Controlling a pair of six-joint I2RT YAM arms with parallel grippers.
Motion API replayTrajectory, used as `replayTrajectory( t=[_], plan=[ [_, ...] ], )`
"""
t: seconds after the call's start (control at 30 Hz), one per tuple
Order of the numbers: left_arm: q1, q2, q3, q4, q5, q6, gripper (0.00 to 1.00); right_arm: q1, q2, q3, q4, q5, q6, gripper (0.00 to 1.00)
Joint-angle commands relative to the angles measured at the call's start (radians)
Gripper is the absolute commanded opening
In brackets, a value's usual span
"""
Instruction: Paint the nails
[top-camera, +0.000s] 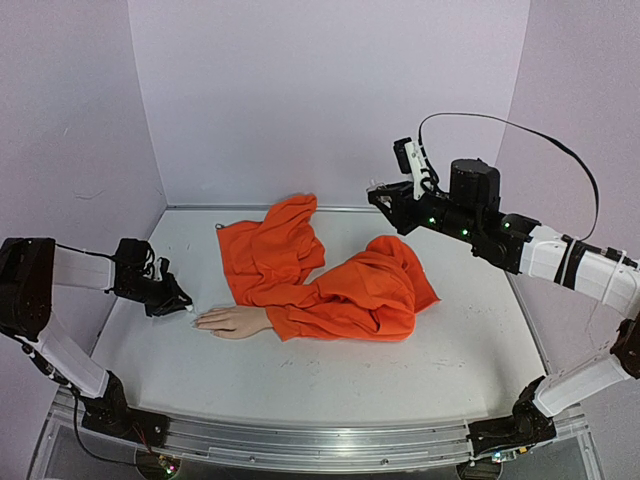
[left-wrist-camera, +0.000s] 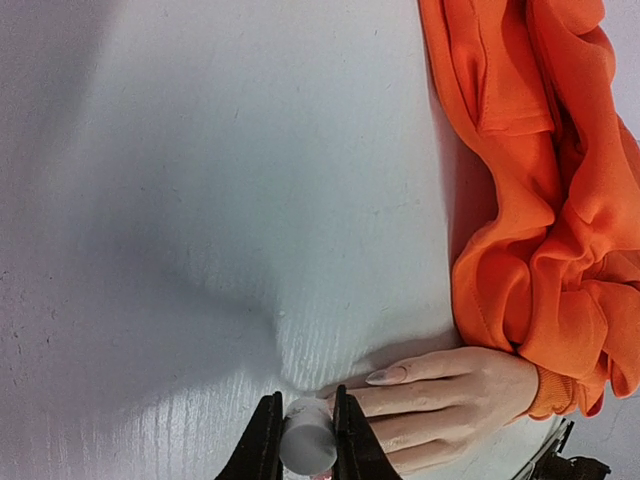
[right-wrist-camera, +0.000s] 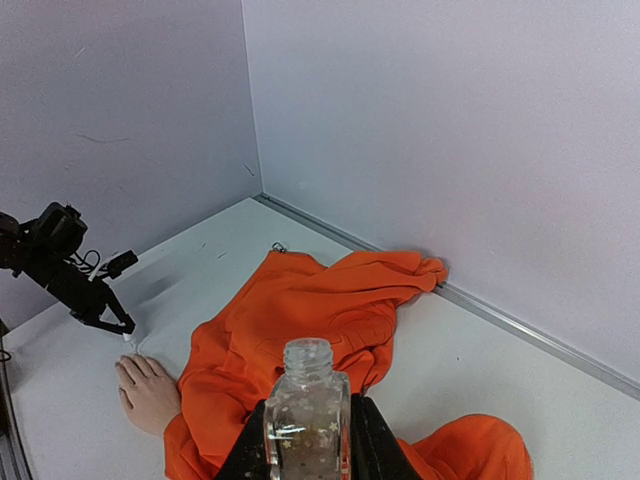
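Note:
The pale peach mannequin hand (top-camera: 232, 321) lies palm down on the table, its orange sleeve (top-camera: 330, 285) bunched behind it. One long nail (left-wrist-camera: 385, 376) shows clearly in the left wrist view; the other nails are too small or hidden. My left gripper (top-camera: 183, 306) is shut on a small white cylindrical cap (left-wrist-camera: 308, 448), right at the hand's fingertips (left-wrist-camera: 350, 400). My right gripper (top-camera: 385, 197) is raised at the back right and shut on a small clear glass bottle (right-wrist-camera: 307, 410), which is open-topped with glitter inside.
The orange garment (right-wrist-camera: 300, 320) spreads across the table's middle, reaching the back wall (top-camera: 330, 100). Lilac walls enclose the left, back and right. A metal rail (top-camera: 300, 440) runs along the near edge.

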Motion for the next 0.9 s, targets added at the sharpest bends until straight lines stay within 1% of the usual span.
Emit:
replayTrajectory(
  t=[0.0, 0.17, 0.37, 0.5, 0.6, 0.73, 0.87],
  plan=[
    [0.005, 0.009, 0.009, 0.030, -0.013, 0.021, 0.00, -0.006, -0.023, 0.048, 0.061, -0.012, 0.011, 0.00],
    [0.005, 0.000, 0.005, 0.025, -0.030, 0.019, 0.00, -0.006, -0.022, 0.048, 0.061, -0.011, 0.011, 0.00],
    [0.005, -0.070, -0.003, 0.016, -0.049, 0.033, 0.00, -0.006, -0.026, 0.043, 0.061, -0.012, 0.011, 0.00],
    [0.005, -0.082, -0.006, 0.006, -0.041, 0.034, 0.00, -0.005, -0.027, 0.039, 0.061, -0.011, 0.011, 0.00],
    [0.005, -0.078, -0.002, 0.007, -0.017, 0.037, 0.00, -0.006, -0.032, 0.036, 0.060, -0.012, 0.012, 0.00],
    [0.004, -0.038, 0.024, 0.009, 0.048, 0.048, 0.00, -0.006, -0.035, 0.032, 0.061, -0.011, 0.013, 0.00],
    [0.004, -0.012, 0.028, 0.025, 0.075, 0.047, 0.00, -0.005, -0.041, 0.027, 0.062, -0.009, 0.013, 0.00]
  ],
)
